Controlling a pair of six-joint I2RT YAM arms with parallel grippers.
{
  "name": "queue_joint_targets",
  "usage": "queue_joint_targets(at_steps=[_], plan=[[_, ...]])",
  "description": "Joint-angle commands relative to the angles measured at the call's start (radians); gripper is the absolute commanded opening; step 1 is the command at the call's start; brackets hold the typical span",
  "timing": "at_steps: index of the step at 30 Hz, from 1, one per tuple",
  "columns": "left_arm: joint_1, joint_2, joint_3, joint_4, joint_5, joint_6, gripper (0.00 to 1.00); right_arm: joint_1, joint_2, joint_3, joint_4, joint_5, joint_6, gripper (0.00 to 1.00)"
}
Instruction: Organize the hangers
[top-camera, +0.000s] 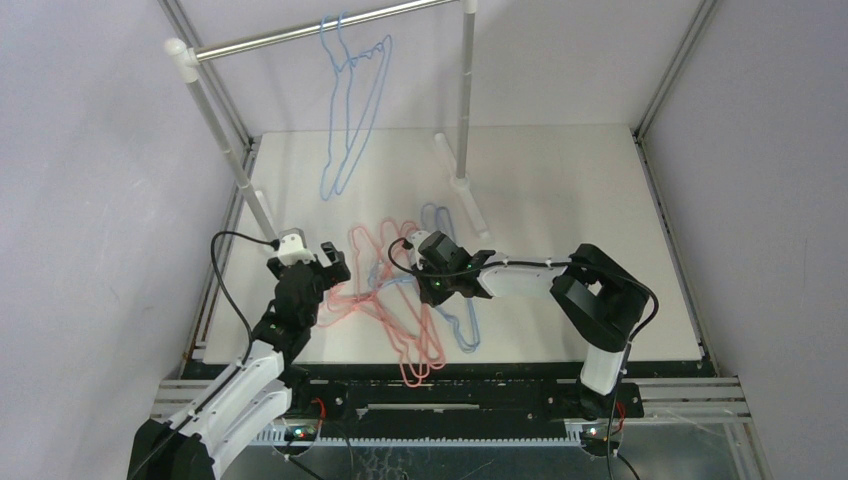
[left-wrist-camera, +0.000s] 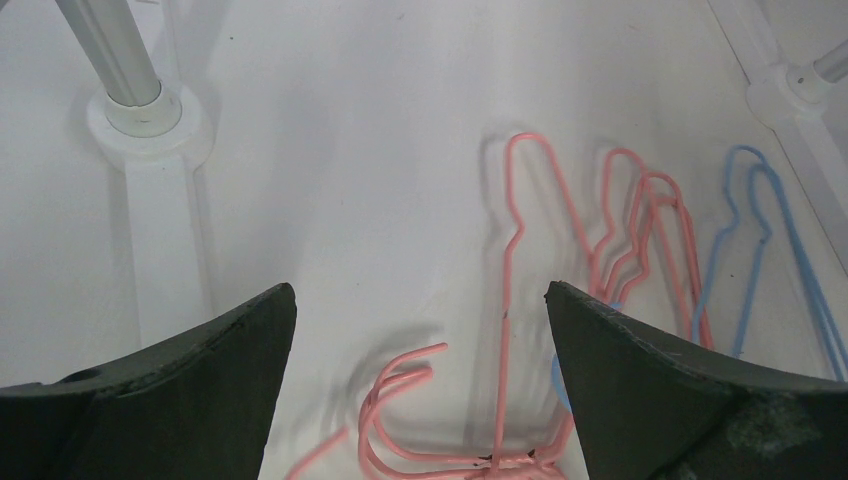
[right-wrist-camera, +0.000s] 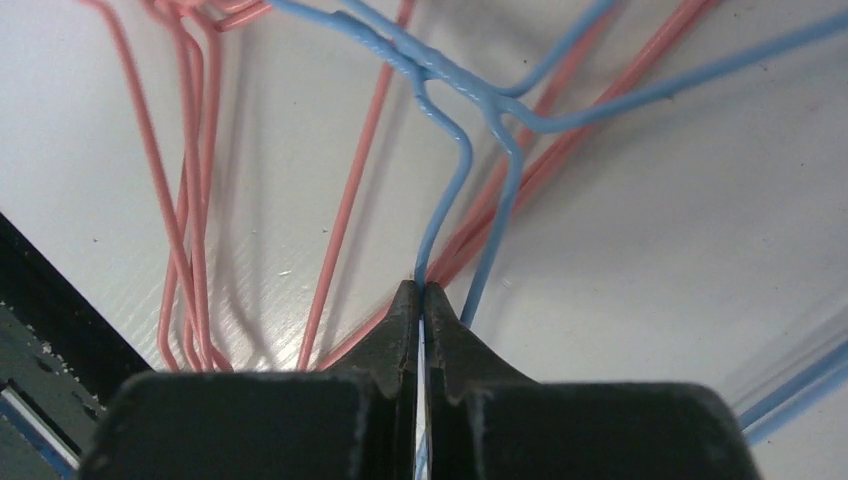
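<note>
Closely around the pinched blue hanger (right-wrist-camera: 447, 205), tangled pink hangers (right-wrist-camera: 197, 230); rail post (top-camera: 466, 110) nearby

The left arm (top-camera: 240, 385) wears white shells between black joints, with a small white-and-grey camera block (top-camera: 290, 244) at its wrist and a thin black cable (top-camera: 222, 283) looping off it. The right arm (top-camera: 600, 310) has chunky black joint housings and a white forearm (top-camera: 520, 275). The left pincer (left-wrist-camera: 420, 295) has broad, matte black fingers (left-wrist-camera: 200, 370) with curved edges. The right pincer (right-wrist-camera: 420, 300) has slim, tapering black tips. Tiny green and red dots near the bases (top-camera: 300, 432) may be status lamps.
</note>
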Motion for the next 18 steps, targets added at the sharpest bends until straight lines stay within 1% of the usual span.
queue_joint_targets(at_steps=[1,6,11,16,18], plan=[[-0.004,0.008,-0.003,0.047,0.000,-0.003,1.00,-0.002,-0.074,0.035,0.007,-0.024,-0.019,0.00],[-0.003,0.008,-0.003,0.046,0.000,-0.003,0.99,0.007,-0.203,0.034,-0.021,-0.030,-0.023,0.00],[-0.004,0.009,-0.003,0.048,0.000,-0.002,1.00,0.004,-0.310,0.033,-0.026,-0.119,-0.016,0.00],[-0.003,0.009,-0.003,0.048,0.002,-0.002,1.00,0.020,-0.296,0.033,-0.028,-0.184,-0.012,0.01],[-0.002,0.006,-0.004,0.046,0.002,-0.002,1.00,0.041,-0.269,0.033,-0.039,-0.165,-0.014,0.06]])
